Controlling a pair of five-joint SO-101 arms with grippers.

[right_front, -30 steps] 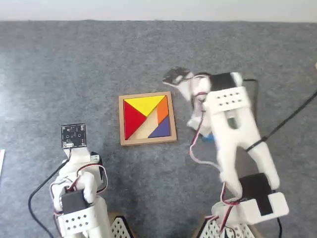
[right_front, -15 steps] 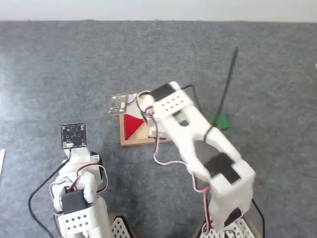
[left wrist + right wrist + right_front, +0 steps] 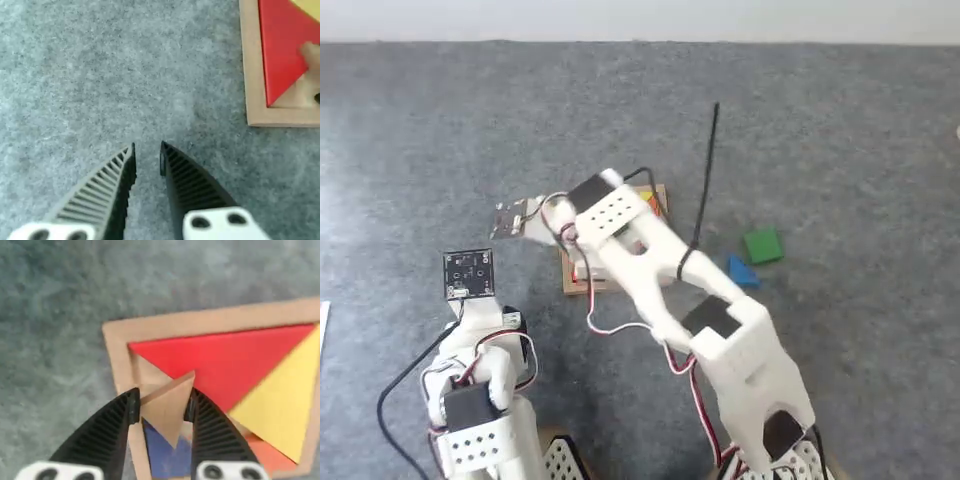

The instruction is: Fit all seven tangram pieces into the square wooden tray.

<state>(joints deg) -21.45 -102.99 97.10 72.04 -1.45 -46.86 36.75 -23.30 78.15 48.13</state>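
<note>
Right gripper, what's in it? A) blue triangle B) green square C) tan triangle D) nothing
C: in the right wrist view the right gripper is shut on a tan triangle, one finger on each side of it, above a corner of the wooden tray.

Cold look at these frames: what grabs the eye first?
The right arm stretches slantwise over the wooden tray, with the right gripper shut on a plain wood triangle above the tray's corner, beside the red triangle. Next come the green square and the blue triangle, which lie loose on the grey mat to the tray's right in the high view.
</note>
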